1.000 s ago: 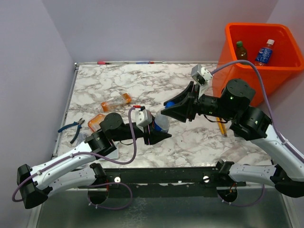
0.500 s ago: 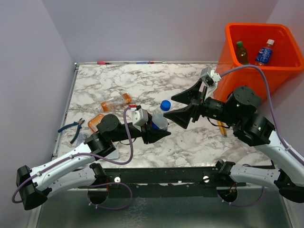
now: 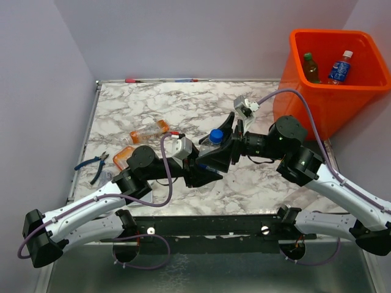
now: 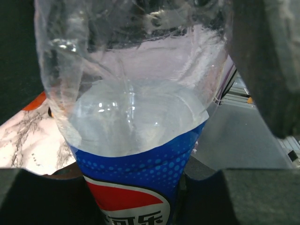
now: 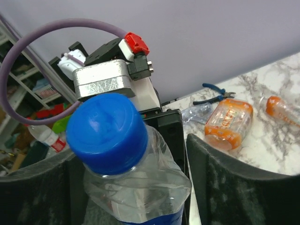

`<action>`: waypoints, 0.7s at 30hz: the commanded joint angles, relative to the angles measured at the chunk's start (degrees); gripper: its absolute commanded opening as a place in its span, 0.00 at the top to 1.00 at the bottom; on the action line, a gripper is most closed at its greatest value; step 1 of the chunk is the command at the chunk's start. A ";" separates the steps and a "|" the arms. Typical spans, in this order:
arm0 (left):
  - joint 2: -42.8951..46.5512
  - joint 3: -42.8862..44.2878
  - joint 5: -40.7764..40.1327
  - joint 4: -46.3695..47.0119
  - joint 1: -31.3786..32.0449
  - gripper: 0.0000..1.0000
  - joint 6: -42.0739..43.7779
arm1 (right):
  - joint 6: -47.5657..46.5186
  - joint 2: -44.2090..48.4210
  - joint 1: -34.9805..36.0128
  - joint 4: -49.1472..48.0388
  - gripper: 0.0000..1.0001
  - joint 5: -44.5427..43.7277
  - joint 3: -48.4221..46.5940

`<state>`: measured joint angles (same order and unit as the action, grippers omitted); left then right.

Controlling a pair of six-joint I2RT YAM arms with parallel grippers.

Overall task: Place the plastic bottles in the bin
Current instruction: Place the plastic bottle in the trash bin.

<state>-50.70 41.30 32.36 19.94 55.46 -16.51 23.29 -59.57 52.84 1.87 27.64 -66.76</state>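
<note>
My left gripper (image 3: pixel 204 163) is shut on a clear plastic bottle (image 3: pixel 211 144) with a blue cap (image 5: pixel 105 132) and a blue and red label (image 4: pixel 136 187), and holds it upright above the table's middle. In the left wrist view the left gripper (image 4: pixel 140 199) clamps the labelled part. My right gripper (image 3: pixel 219 145) stands open, its fingers (image 5: pixel 234 183) on either side of the bottle's crumpled neck with a gap showing. Two orange bottles (image 3: pixel 149 131) (image 3: pixel 122 157) lie on the left of the table. The orange bin (image 3: pixel 333 101) stands at the far right with two bottles (image 3: pixel 310 66) (image 3: pixel 340 67) inside.
Blue-handled pliers (image 3: pixel 91 165) lie near the table's left edge, beside the orange bottles. Pens (image 3: pixel 162 80) rest along the far edge. Both arms meet over the middle of the marble table (image 3: pixel 183 104). The bin stands past the table's right corner.
My right gripper let go of the bottle, opened wide, pulled back to the right, then came back left round the bottle's top. The left gripper kept its hold and stood the bottle upright.
</note>
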 commanded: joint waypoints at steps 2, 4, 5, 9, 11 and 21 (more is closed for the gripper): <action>0.98 0.48 3.28 4.93 0.00 0.76 -1.72 | 1.34 -0.06 0.07 -6.64 0.48 2.63 1.31; 1.10 0.31 2.94 4.93 0.00 0.76 -1.57 | 1.17 0.22 0.07 -6.68 0.59 2.36 1.37; 1.12 0.26 2.79 4.93 0.00 0.76 -1.45 | 1.15 0.38 0.07 -6.70 0.62 2.26 1.37; 1.21 0.03 2.12 4.93 0.01 0.75 -1.03 | 1.14 1.36 0.07 -5.97 0.62 1.08 1.40; 1.20 0.01 1.97 4.93 0.00 0.75 -0.95 | 0.71 1.68 0.07 -4.65 0.29 0.29 0.64; 0.80 -0.12 1.83 4.15 0.04 0.75 -0.28 | -1.29 3.28 0.07 -0.01 0.16 -11.65 -3.84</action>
<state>-50.26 41.30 33.04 22.65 55.24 -17.52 23.46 -56.60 52.93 -0.14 22.15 -67.40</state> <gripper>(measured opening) 0.385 0.851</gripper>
